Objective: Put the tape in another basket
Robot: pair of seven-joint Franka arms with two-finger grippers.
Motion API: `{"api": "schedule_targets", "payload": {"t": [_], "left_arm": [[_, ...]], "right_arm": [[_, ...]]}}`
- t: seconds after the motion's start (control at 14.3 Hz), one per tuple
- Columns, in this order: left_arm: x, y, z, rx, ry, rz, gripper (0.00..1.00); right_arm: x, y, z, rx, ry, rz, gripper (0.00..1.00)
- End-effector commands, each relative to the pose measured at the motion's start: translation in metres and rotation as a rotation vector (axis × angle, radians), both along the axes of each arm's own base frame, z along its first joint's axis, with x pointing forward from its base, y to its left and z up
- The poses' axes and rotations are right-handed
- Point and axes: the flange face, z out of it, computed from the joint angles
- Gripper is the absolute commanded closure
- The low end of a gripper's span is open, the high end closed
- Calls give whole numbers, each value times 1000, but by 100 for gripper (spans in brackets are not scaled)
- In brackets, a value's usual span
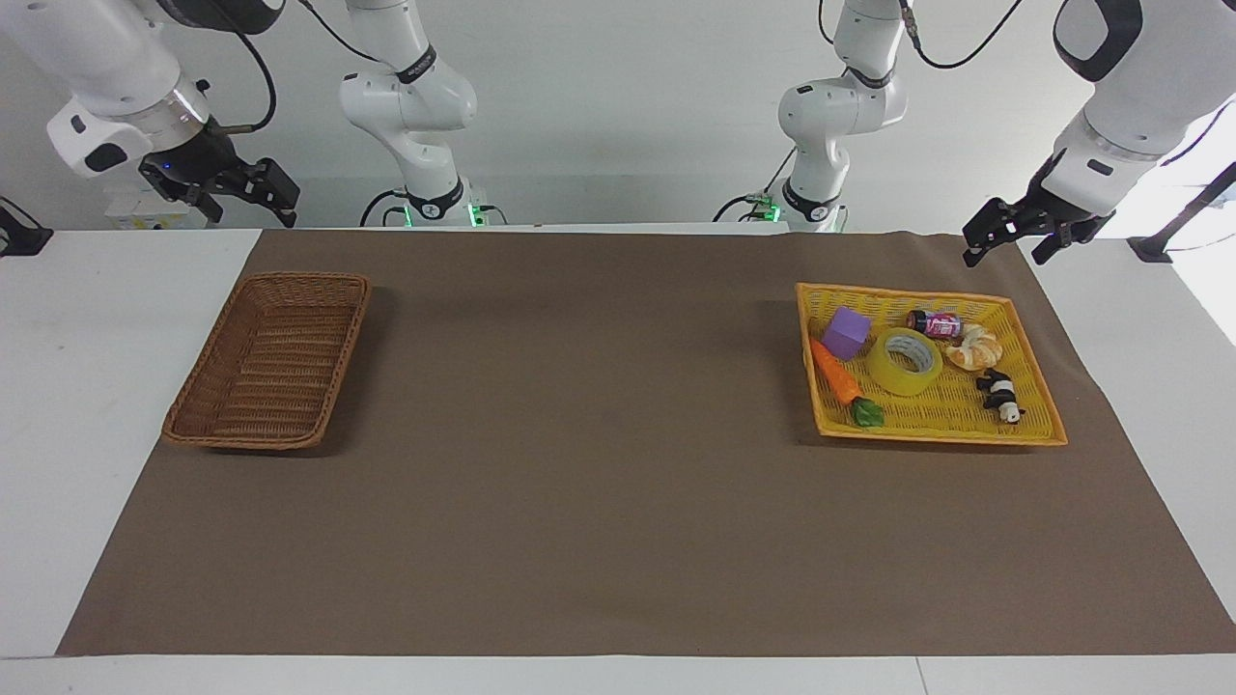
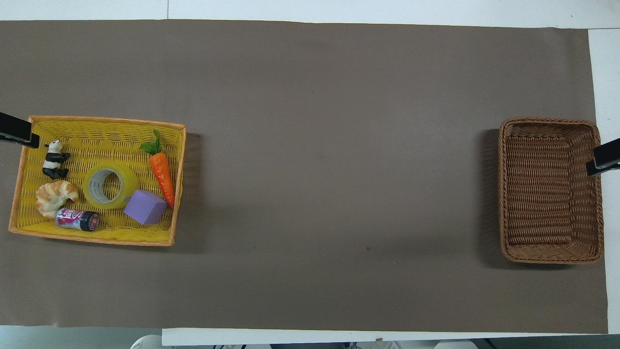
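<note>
While both arms wait raised, table [image 1: 618, 579] carries brown basket [image 1: 270, 359] at the right arm's end, yellow tray [image 1: 1038, 386] at the left arm's end. Tape [image 1: 904, 361] lies flat in tray, between purple block [image 1: 847, 333] and croissant [image 1: 975, 347]. Left end effector [image 1: 1014, 236] and right end effector [image 1: 246, 198]: fingers spread, nothing held.

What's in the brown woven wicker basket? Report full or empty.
Empty: the brown woven wicker basket shows only bare weave inside in both views; the yellow tape roll lies in the yellow tray.

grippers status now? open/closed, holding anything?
Left gripper: open, empty, raised near the yellow tray.
Right gripper: open, empty, raised near the brown basket.
</note>
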Motion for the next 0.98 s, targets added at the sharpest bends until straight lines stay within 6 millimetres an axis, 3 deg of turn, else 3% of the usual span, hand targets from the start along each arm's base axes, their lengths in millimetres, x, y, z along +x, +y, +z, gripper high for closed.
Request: {"api": "schedule_targets", "payload": {"t": [0.0, 0.21, 0.35, 0.63, 0.77, 0.91], "left_arm": [[-4, 5, 0, 1, -17, 8, 0], [-4, 5, -2, 2, -13, 13, 0], [-15, 7, -18, 8, -22, 25, 0], [-44, 48, -117, 27, -172, 103, 0], [-43, 72, -162, 27, -181, 149, 0], [-40, 73, -194, 22, -180, 150, 0]], "right_arm": [[-8, -2, 0, 3, 2, 21, 0], [-8, -2, 0, 3, 2, 21, 0], [-9, -1, 1, 3, 1, 21, 0], [-8, -2, 0, 3, 2, 21, 0], [-8, -2, 0, 3, 2, 21, 0], [-9, -1, 1, 3, 1, 21, 0]]}}
